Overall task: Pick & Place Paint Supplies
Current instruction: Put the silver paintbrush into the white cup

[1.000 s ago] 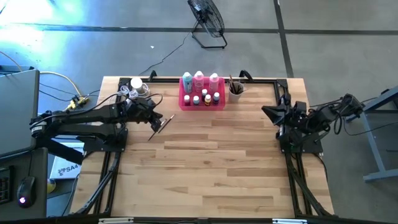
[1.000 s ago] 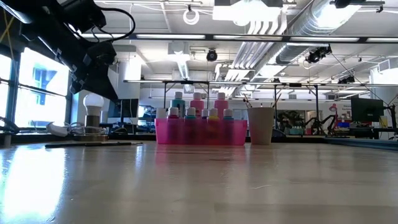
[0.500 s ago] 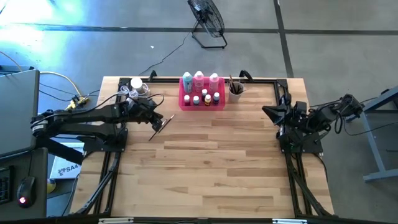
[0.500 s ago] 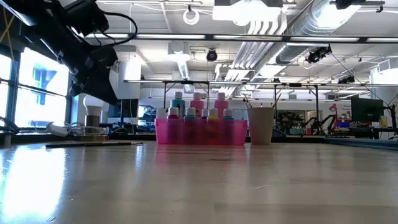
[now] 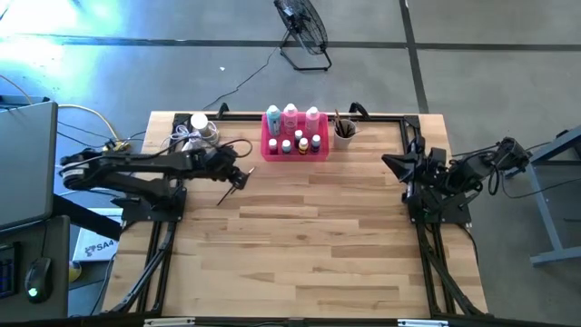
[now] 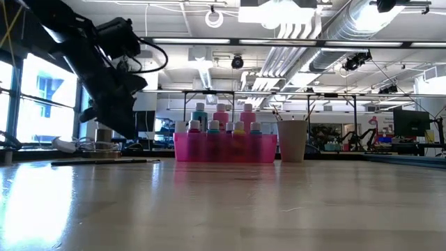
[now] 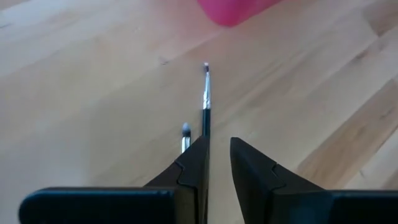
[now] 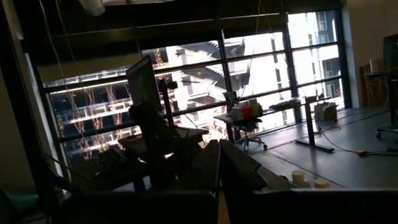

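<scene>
Hovering over two paintbrushes (image 7: 204,99) lying left of the pink tray (image 5: 295,153), the left gripper (image 7: 217,163) stands slightly apart, empty. Bottles (image 5: 290,116) already fill the tray; brushes remain. The right gripper (image 8: 219,163) rests closed, far right of the tray.

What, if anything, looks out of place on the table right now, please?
Two paintbrushes lie loose on the table under the left gripper, apart from the pink tray and the cup holding other brushes.

Two paintbrushes (image 7: 205,106) flat on wood
</scene>
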`<act>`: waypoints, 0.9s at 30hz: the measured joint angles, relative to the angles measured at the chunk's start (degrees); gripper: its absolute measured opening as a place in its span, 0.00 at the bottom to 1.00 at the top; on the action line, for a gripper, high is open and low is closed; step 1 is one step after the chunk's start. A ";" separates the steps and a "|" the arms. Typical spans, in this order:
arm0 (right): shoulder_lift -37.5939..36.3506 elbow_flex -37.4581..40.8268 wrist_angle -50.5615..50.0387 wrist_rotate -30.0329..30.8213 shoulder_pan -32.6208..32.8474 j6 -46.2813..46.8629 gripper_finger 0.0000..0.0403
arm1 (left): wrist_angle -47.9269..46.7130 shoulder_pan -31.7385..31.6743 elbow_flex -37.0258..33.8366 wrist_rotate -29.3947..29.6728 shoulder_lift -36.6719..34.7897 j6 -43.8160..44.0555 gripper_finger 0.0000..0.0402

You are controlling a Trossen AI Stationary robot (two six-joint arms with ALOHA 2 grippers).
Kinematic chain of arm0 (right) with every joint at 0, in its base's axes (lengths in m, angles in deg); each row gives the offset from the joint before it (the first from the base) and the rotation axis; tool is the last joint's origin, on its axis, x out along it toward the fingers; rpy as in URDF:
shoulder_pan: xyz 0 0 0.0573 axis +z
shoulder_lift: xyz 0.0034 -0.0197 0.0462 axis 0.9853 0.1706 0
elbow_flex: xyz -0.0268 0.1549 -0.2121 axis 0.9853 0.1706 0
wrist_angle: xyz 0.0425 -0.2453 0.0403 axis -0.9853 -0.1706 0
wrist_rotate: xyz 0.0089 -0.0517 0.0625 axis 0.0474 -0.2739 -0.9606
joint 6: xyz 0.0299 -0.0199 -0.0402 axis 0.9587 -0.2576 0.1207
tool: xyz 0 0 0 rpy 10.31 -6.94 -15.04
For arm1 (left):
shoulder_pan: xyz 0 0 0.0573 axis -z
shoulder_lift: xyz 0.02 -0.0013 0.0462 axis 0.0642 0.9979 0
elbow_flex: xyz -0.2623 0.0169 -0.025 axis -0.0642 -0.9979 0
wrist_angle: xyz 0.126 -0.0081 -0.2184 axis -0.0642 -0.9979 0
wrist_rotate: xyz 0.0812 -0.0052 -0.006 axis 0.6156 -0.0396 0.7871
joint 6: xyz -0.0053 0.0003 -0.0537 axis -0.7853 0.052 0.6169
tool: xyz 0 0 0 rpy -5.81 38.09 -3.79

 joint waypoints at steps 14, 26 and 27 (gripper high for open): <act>-1.36 0.00 0.25 2.56 0.00 1.22 0.00 | -15.65 -7.66 14.90 -5.96 15.76 -7.88 0.17; -1.36 0.00 -0.01 2.54 0.00 1.07 0.00 | -15.81 -8.20 17.37 -6.36 20.46 -12.32 0.17; -1.36 0.00 -0.10 2.54 0.00 1.07 0.00 | -15.85 -8.20 17.37 -6.38 20.96 -12.30 0.17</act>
